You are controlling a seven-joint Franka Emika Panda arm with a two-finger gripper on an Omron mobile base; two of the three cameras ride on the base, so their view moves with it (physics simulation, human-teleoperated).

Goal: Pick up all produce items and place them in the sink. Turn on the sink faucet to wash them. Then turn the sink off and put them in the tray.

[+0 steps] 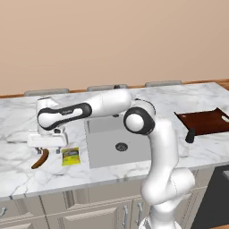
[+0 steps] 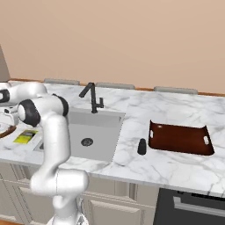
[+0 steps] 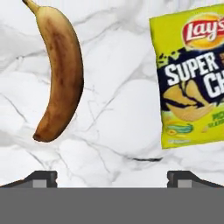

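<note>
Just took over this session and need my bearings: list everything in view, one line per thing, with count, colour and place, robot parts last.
banana: one, brownish-orange with dark ends, lying on the counter left of the sink, beside the snack packet, not touching it
snack packet: one, yellow, flat on the counter between banana and sink
sink: one, grey, recessed in the counter, dark round drain in its middle
faucet: one, black, behind the sink
tray: one, dark reddish-brown, on the counter right of the sink
small dark bottle: one, upright between sink and tray
counter: one, white marble
gripper: one, dark-tipped, open, above the counter near the banana, holding nothing
</note>
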